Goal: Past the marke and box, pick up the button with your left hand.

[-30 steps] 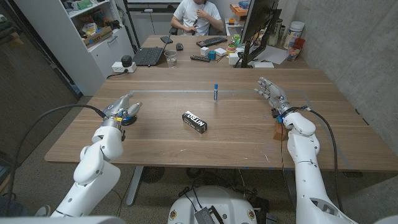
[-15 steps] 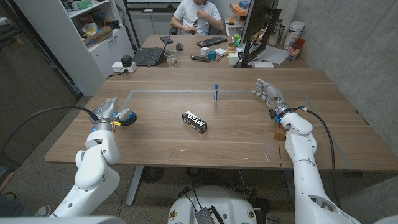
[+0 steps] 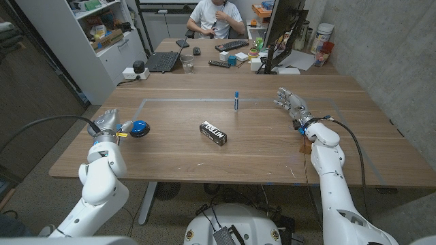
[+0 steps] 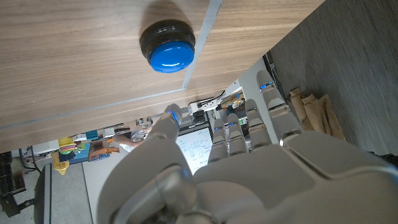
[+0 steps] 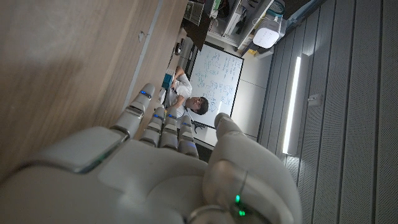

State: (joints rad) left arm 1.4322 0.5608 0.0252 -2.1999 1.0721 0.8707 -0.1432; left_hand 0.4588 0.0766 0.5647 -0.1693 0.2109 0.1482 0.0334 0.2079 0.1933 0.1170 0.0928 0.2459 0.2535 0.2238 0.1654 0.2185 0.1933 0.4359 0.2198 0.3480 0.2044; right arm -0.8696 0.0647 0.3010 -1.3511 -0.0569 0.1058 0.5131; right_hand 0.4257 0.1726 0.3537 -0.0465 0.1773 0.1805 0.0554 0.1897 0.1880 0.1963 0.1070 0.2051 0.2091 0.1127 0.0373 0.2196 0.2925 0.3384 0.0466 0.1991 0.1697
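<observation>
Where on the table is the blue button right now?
In the head view the blue button sits on the wooden table at its left side, just beside the left hand, well left of the black box.

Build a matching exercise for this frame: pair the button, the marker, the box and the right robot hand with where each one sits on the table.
Things:
1. button
2. marker
3. box
4. right robot hand

Places:
A. middle of the table, lying on its side
B. far right part of the table, fingers apart, holding nothing
C. left part of the table, just beside the left robot hand
D. beyond the box, standing upright

Pairs: 1-C, 2-D, 3-A, 4-B
</observation>
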